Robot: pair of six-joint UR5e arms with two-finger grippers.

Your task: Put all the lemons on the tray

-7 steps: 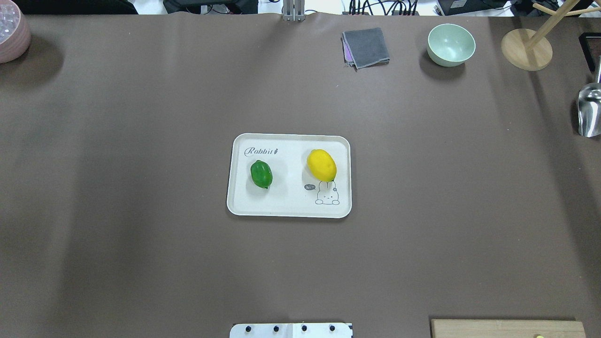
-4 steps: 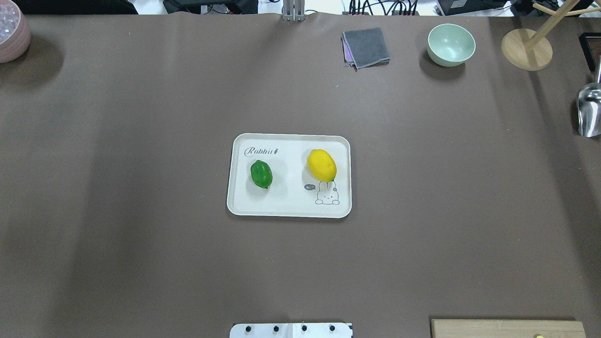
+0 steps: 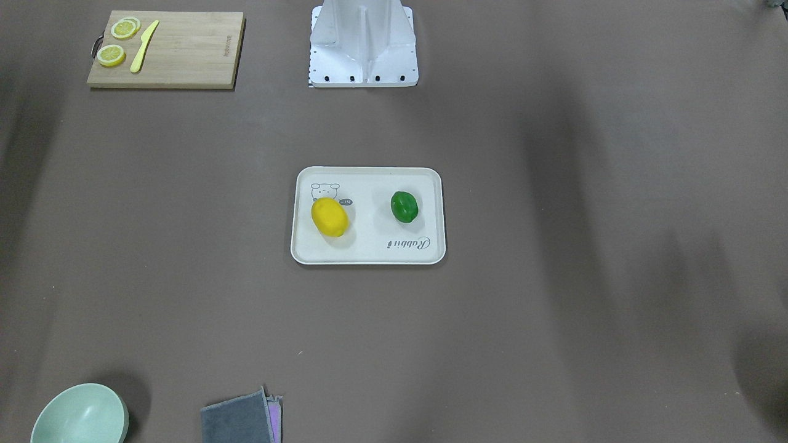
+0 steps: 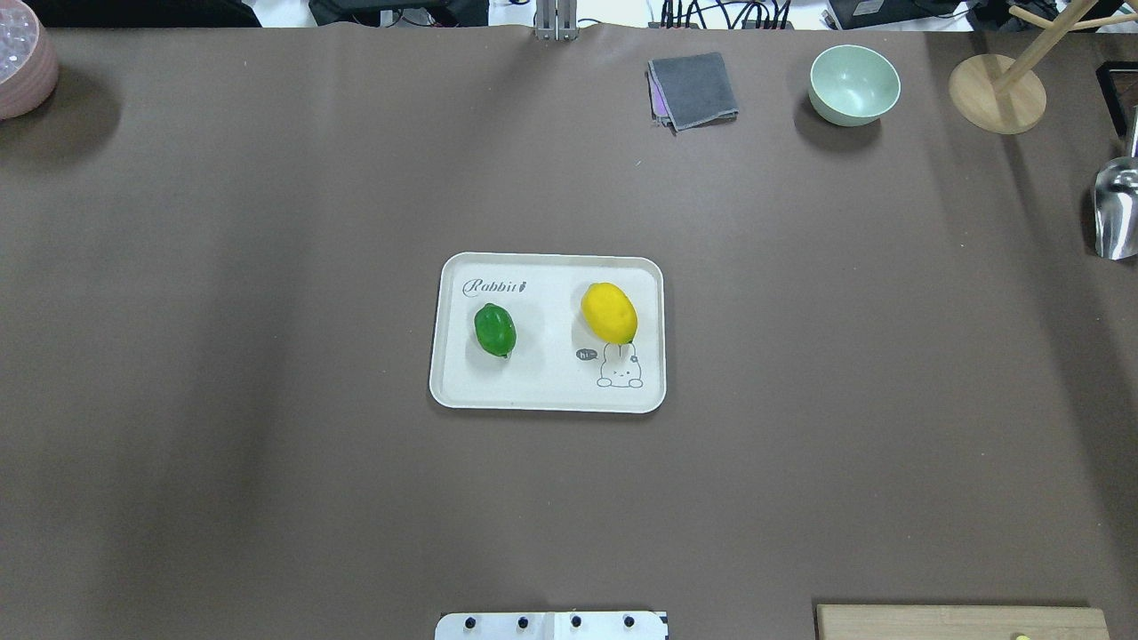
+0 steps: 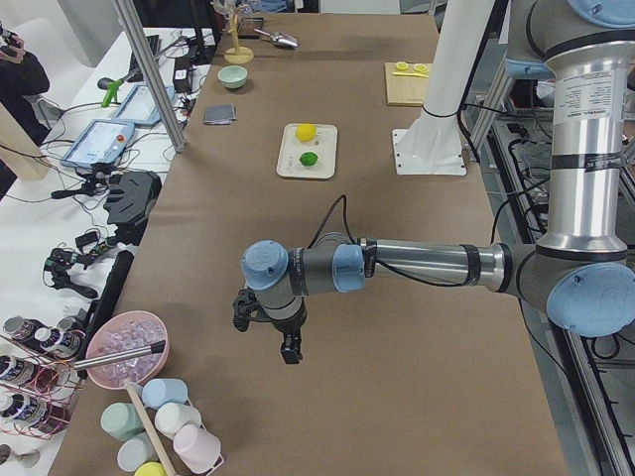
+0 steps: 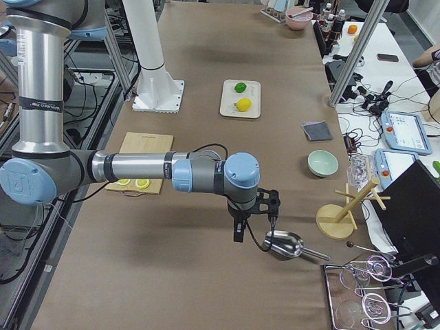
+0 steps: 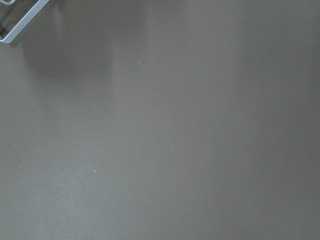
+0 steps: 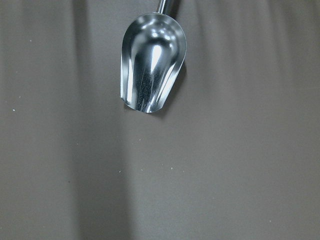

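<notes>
The off-white tray (image 4: pixel 551 387) lies in the middle of the table; it also shows in the front view (image 3: pixel 369 184). The yellow lemon (image 4: pixel 609 313) rests on the tray's right half, by the drawing. The dark green lemon (image 4: pixel 494 330) rests on its left half, under the "Rabbit" script. Both also show in the front view, the yellow lemon (image 3: pixel 330 217) and the green lemon (image 3: pixel 404 207). My left gripper (image 5: pixel 263 337) hangs over bare table far from the tray, and my right gripper (image 6: pixel 253 230) hangs beside a metal scoop. Both are open.
A bamboo cutting board (image 3: pixel 184 49) with lemon slices (image 3: pixel 111 55) and a yellow knife (image 3: pixel 143 37) lies near the robot base (image 3: pixel 363 43). At the far edge are a grey cloth (image 4: pixel 693 89), a mint bowl (image 4: pixel 854 84), a wooden stand (image 4: pixel 996 93), a metal scoop (image 4: pixel 1116 209) and a pink bowl (image 4: pixel 22 58).
</notes>
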